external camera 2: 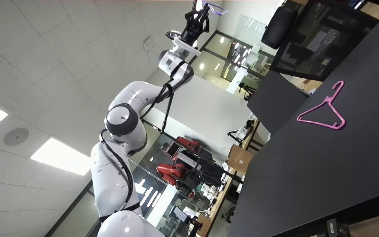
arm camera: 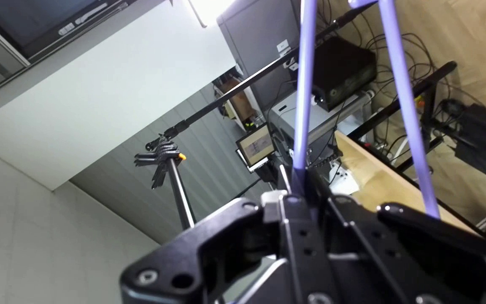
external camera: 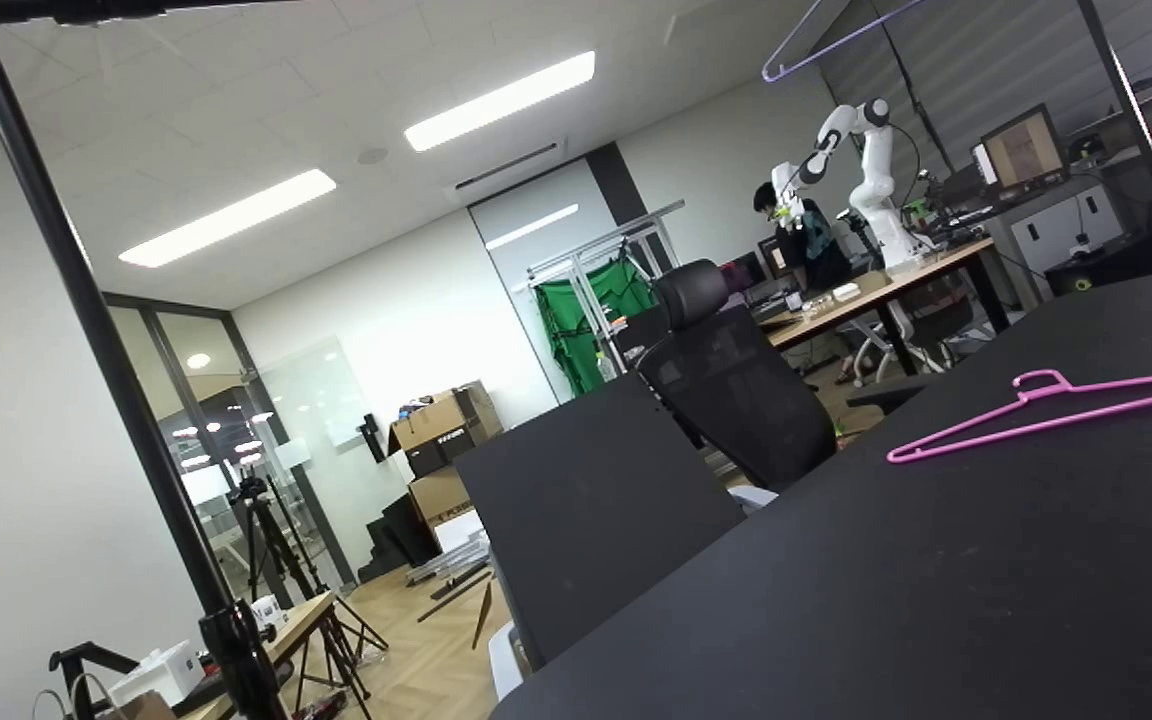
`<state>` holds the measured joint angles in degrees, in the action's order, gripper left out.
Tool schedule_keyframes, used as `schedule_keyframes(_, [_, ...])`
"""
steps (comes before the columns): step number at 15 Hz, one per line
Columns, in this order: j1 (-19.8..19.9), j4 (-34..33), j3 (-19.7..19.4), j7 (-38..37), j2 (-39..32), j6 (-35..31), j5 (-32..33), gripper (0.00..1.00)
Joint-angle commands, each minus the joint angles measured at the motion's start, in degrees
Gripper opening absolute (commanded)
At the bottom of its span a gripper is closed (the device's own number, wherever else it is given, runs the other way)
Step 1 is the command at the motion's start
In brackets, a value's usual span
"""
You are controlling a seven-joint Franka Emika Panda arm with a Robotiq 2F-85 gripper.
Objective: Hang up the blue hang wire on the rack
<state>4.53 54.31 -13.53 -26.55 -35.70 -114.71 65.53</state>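
Observation:
The blue hang wire, a thin blue-violet hanger, shows partly at the top of an exterior view (external camera: 841, 43) and small at the top of an exterior view (external camera 2: 221, 13). In the wrist view, two of its bars (arm camera: 304, 93) run up out of the frame. My gripper (arm camera: 304, 181) is shut on one bar; the other passes behind the right finger linkage. The gripper (external camera 2: 206, 9) is raised high above the desk. The black rack shows as a post (external camera: 81, 285) in an exterior view and a bar (arm camera: 234, 90) in the wrist view. Hanger-to-rack distance cannot be told.
A pink-magenta hanger lies on the black desk in both exterior views (external camera: 1066, 426) (external camera 2: 317, 123). Several black clip-like pieces (arm camera: 160, 158) cluster at a rack corner. A mesh office chair (external camera: 746, 380) stands beside the desk. Another white arm (external camera: 876, 170) stands on a far table.

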Motion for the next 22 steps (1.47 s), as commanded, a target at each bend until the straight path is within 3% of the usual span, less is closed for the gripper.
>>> schedule_keyframes(1, [-0.2,-10.9,-1.6,-2.2,-6.5,1.0,2.2,0.02])
schedule_keyframes(9, [1.5,-22.6,-0.5,4.9,-13.0,5.3,-0.9,0.02])
schedule_keyframes(22, [1.5,-25.8,0.0,13.5,-14.5,11.2,-5.2,0.02])
